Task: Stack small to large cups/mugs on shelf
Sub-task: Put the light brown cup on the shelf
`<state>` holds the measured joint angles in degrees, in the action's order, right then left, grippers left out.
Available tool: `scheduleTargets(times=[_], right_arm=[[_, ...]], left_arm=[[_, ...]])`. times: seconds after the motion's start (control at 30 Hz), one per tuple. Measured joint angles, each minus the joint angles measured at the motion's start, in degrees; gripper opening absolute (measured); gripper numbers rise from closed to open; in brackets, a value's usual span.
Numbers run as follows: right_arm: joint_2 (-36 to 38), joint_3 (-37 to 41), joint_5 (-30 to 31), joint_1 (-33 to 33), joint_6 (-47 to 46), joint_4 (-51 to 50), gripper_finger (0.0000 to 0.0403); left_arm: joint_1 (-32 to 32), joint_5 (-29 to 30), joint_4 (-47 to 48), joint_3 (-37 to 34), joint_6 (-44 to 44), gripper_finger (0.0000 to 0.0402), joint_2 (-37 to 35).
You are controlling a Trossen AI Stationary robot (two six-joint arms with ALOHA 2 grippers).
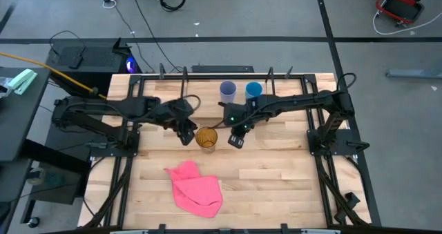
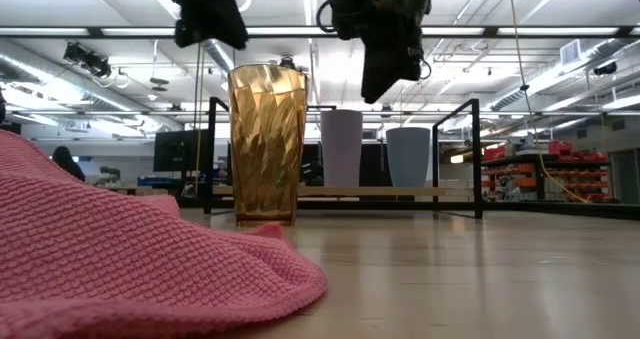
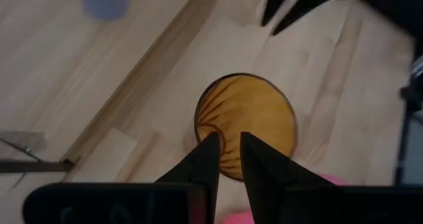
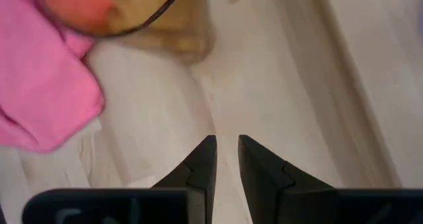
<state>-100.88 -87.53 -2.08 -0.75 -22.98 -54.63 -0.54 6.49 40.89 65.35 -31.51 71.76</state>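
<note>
The amber-brown cup (image 1: 206, 138) stands upright on its base on the table, mid-table; it also shows in the low view (image 2: 265, 144). The lavender cup (image 1: 228, 90) and the blue cup (image 1: 253, 90) stand side by side on the shelf's flat top (image 2: 370, 191) at the table's far edge. My left gripper (image 1: 185, 134) hangs just left of and above the amber cup's rim (image 3: 244, 78), fingers nearly together, empty. My right gripper (image 1: 237, 137) hangs to the right of the amber cup, above the bare table, fingers nearly together, empty.
A crumpled pink cloth (image 1: 195, 186) lies on the table near the front, just in front of the amber cup. The shelf's black metal legs (image 2: 476, 159) stand at the far edge. Bare wood lies to the right of the cloth.
</note>
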Motion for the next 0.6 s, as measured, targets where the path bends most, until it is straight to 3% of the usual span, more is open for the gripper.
scheduleTargets(times=[0.27, 0.6], right_arm=[[0.0, 0.0, 2.5, 3.6, 0.0, -1.2, 0.0071], [0.0, 0.0, 4.2, 5.3, 0.0, -2.1, 0.0071]], left_arm=[[2.1, -4.3, 1.8, 3.3, 1.9, 0.0104, 8.6], [4.6, -4.2, 3.6, 4.7, 2.2, 0.0128, 13.8]])
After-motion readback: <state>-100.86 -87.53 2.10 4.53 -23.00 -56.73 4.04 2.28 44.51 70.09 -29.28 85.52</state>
